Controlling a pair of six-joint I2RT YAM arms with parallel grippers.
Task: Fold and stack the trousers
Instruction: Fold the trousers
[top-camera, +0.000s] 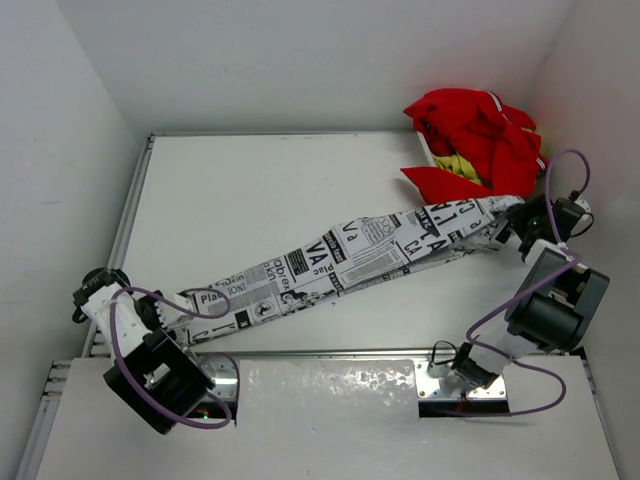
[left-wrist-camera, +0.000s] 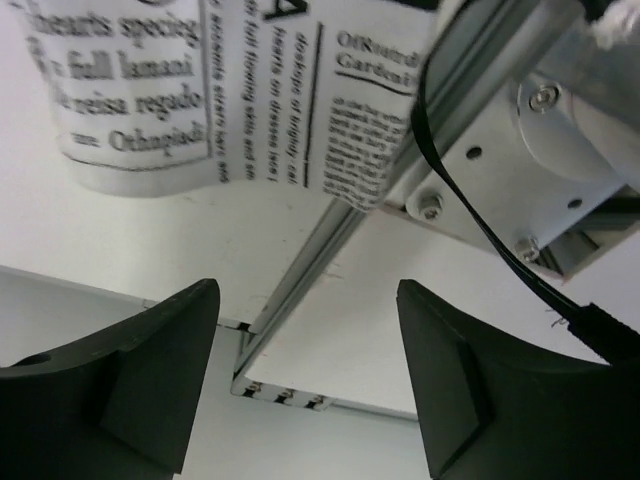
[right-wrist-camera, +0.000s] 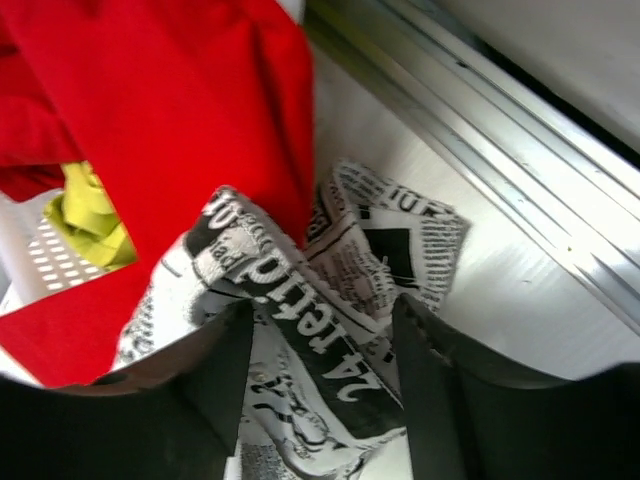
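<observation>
The trousers (top-camera: 340, 262), white with black newspaper print, lie stretched in a long diagonal band across the table, from near left to far right. My left gripper (top-camera: 97, 287) is at the table's near left corner, just off their near end. In the left wrist view it (left-wrist-camera: 305, 305) is open with nothing between its fingers, and the trousers (left-wrist-camera: 150, 100) lie ahead of it. My right gripper (top-camera: 510, 228) is at the far end. In the right wrist view it (right-wrist-camera: 320, 310) is open, with bunched trousers cloth (right-wrist-camera: 400, 230) lying loose between its fingers.
A heap of red clothes (top-camera: 475, 140) with a yellow-green piece (top-camera: 460, 165) sits at the far right corner, touching the trousers' far end. A white perforated basket (right-wrist-camera: 45, 260) shows under it. Metal rails (left-wrist-camera: 330, 230) edge the table (top-camera: 250, 190), with white walls close around.
</observation>
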